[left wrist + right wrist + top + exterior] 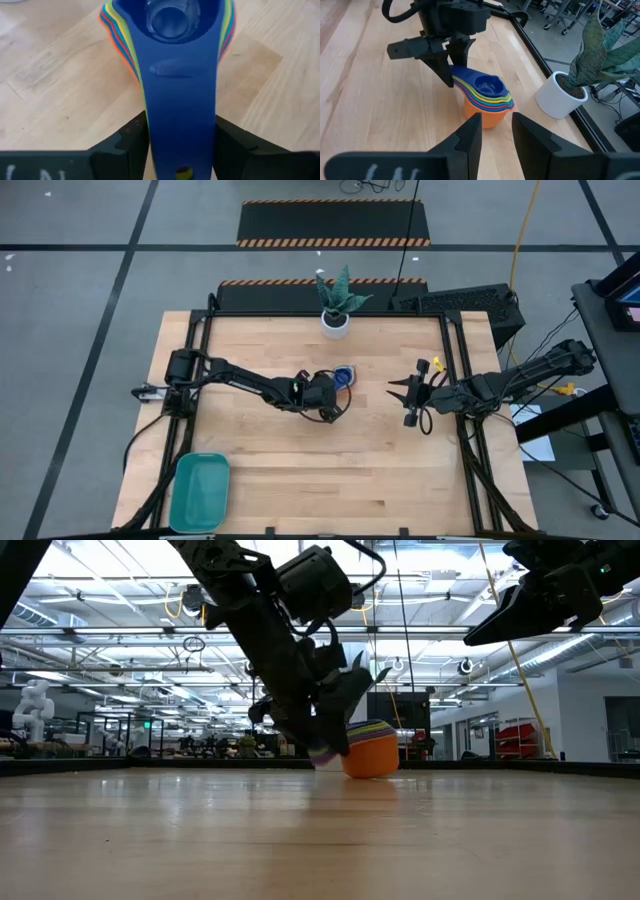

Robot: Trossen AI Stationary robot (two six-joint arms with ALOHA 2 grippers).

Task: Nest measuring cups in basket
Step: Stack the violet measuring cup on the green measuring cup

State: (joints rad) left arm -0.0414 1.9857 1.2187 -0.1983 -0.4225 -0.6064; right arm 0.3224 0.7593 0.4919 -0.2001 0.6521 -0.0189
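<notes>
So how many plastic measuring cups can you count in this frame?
6, by the coloured rims, nested in one stack mid-table before the white plant pot: navy on top, orange at bottom. The left gripper straddles their handles. More may be hidden inside.

My two arms (pixel 250 385) are matte black and jointed, with wedge-shaped black fingers (pixel 470 137), black cables looped alongside, yellow tags.

No readable text, label, brand or number shows anywhere. The left pincer's own dark body (pixel 50 167) and the right pincer's dark body (pixel 395 172) each carry pale marks, cut off at the edge and illegible.
</notes>
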